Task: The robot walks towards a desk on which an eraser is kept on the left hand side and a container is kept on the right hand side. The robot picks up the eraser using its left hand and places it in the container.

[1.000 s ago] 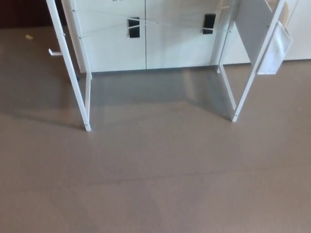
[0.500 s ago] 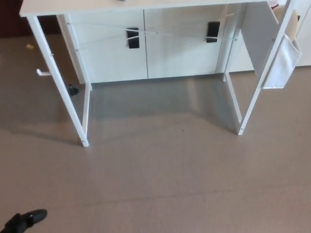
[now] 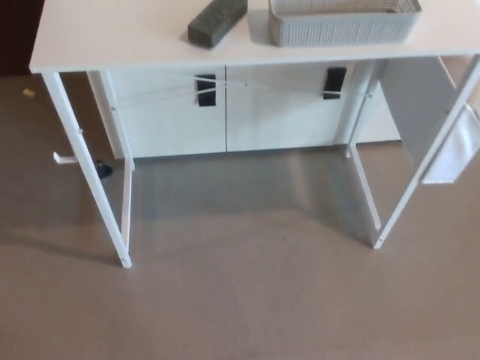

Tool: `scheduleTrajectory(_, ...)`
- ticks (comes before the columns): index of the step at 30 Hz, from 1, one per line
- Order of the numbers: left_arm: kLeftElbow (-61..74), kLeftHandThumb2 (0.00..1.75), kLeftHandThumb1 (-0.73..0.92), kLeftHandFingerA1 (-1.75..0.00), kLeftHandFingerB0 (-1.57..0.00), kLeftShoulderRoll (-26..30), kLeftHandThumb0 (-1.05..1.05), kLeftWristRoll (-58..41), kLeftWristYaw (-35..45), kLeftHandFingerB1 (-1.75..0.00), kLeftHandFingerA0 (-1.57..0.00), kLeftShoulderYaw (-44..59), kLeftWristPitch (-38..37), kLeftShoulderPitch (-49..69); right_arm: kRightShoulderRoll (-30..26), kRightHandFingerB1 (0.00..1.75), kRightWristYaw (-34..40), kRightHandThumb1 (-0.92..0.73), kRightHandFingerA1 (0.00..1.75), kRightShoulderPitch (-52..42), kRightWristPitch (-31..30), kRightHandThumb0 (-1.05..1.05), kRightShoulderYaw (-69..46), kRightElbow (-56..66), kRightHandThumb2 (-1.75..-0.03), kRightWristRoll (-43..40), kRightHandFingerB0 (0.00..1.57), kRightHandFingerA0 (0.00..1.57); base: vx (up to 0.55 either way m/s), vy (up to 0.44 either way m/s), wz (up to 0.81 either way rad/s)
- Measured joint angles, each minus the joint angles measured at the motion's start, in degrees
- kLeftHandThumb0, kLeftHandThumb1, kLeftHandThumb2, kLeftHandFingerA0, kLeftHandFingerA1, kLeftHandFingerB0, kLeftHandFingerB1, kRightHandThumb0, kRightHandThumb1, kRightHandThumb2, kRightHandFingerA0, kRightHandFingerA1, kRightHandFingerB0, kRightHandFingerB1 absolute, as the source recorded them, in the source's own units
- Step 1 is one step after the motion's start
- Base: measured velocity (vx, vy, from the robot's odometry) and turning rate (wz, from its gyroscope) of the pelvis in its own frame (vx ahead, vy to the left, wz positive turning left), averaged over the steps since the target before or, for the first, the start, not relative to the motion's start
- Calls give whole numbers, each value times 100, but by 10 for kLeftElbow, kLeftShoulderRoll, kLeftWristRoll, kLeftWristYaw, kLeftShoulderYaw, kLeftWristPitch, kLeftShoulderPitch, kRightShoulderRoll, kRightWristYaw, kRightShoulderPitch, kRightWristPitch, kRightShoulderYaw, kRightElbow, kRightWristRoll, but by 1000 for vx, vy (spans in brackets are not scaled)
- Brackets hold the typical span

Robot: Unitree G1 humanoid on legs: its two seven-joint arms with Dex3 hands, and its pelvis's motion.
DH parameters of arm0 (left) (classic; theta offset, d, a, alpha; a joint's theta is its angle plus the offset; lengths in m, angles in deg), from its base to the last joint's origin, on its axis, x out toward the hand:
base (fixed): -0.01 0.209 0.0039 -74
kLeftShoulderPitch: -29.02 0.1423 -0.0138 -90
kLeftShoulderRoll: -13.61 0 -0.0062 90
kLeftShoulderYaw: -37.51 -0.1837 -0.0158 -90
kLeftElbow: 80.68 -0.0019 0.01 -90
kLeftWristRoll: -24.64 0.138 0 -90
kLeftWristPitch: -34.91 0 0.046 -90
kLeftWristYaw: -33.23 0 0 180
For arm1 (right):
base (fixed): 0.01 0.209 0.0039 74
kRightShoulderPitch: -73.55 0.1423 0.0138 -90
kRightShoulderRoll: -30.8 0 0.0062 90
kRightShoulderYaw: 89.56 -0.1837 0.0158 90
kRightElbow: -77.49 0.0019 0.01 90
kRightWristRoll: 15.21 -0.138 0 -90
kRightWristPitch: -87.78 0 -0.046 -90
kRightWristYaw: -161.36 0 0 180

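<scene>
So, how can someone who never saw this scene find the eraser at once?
Look at the white desk at the top of the picture. On its top, left of the grey ribbed container, lies the eraser. It is a dark grey solid block lying at a slant, the only dark object on the desk.

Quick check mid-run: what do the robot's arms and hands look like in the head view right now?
Neither arm nor hand is in view. The head view shows the white metal-legged desk, the dark grey block eraser and the grey ribbed plastic container.
</scene>
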Motion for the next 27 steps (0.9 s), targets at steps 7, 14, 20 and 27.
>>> scheduleTrajectory(7, -2, 91, 35, -114, -39, 4, -52, 4, 1, -81, -43, -9, -10, -2, -8, 41, 2, -62, 46, 1, 1, -31, 2, 0, -59, 3, 51, 65, 359, -127, 2)
scheduleTrajectory(14, -1, 100, 30, -90, -39, 4, -50, 6, 1, -71, -59, -10, -14, 0, -11, 40, 7, -62, 45, -3, 1, -30, 10, 0, -58, 8, 51, 65, 249, -34, -8)
scheduleTrajectory(20, -1, 100, 30, -91, -40, 6, -50, 7, 0, -72, -61, -10, -16, 3, -9, 41, 8, -62, 46, -7, 1, -30, 15, -1, -58, 11, 52, 65, 284, 214, -9)
scheduleTrajectory(27, -2, 101, 30, -92, -41, 12, -51, 7, -6, -74, -61, -9, -19, -1, -6, 41, 8, -63, 46, -4, 2, -31, 20, -1, -58, 17, 51, 64, 233, 105, 6)
